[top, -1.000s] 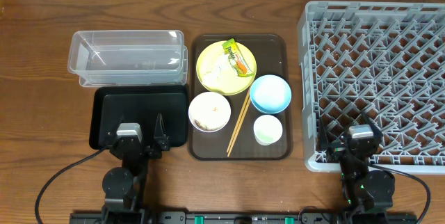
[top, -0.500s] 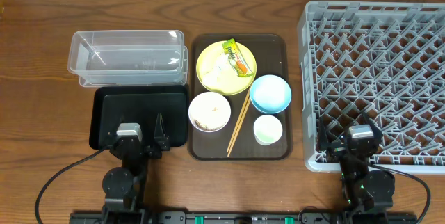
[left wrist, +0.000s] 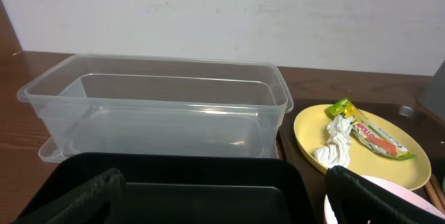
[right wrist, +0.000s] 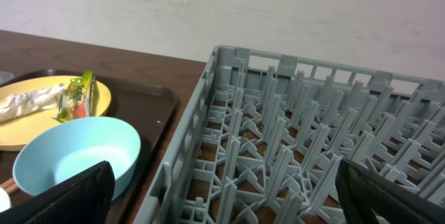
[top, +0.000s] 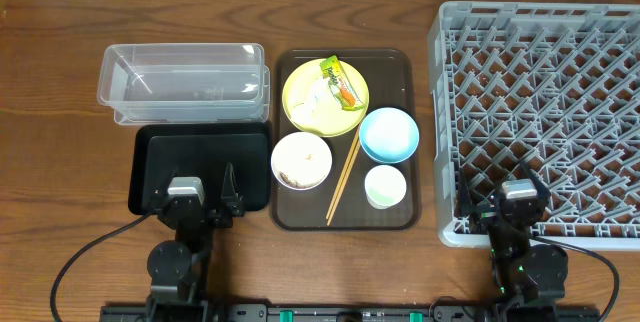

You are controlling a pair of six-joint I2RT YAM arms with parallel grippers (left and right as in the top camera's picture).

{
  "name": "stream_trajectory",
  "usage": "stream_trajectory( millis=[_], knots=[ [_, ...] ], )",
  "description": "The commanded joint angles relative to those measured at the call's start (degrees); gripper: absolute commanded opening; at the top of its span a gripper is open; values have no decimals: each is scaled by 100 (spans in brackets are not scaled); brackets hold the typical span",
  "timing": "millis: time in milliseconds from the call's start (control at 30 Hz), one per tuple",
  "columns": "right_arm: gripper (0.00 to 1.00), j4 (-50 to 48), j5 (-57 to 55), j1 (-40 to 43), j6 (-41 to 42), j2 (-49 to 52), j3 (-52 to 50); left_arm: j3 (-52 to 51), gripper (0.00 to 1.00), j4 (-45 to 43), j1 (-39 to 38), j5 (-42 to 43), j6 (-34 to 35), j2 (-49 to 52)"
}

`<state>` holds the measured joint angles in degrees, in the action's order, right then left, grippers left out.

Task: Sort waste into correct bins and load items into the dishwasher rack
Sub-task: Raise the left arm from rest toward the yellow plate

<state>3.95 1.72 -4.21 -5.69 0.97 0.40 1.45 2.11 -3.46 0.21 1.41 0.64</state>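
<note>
note both arms parked at the near edge, with no waste sorted yet. see the left gripper (top: 192, 190) over the near part of the black tray (top: 200, 147), fingers spread wide and holding nothing. same for the right gripper (top: 505, 194) at the near left corner of the dishwasher rack (top: 540, 92): wide open, empty. begin with the waste on the yellow plate (top: 303, 114), at the far end of the brown serving tray (top: 392, 62). take the snack wrapper (top: 338, 80) first, on the plate's far right part and touching or just beside the crumpled paper (top: 322, 99). use the left gripper, as the one nearer the bins. come down from above, close across the wrapper's narrow width at its middle, and keep the fingertips off the paper to lift one piece only. rise straight up before swinging left, clearing the plate rim and the white bowl (top: 301, 160). pick the clear container (top: 185, 82) at far left or the black tray by waste type, then release low inside the walls to stop a light wrapper fluttering out. leave the blue bowl (top: 388, 134), cup (top: 385, 186) and chopsticks (top: 344, 177) for the right gripper, beside the rack. cannot make out loose rice grains for certain at this size.
</note>
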Motion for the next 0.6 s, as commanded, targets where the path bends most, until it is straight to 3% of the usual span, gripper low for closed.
stream_trajectory(
  millis=[0,333,567],
  knots=[
    [99,15,2,-31,-57,-33,-9,-122,94,197,24,-72,-76,-35],
    [99,74,-339,-26,354,-11,63,63,94,221,24,-68,286,76],
    [99,236,-321,-26,551,481,691,1110,94,671,24,-68,339,1349]
  ],
)
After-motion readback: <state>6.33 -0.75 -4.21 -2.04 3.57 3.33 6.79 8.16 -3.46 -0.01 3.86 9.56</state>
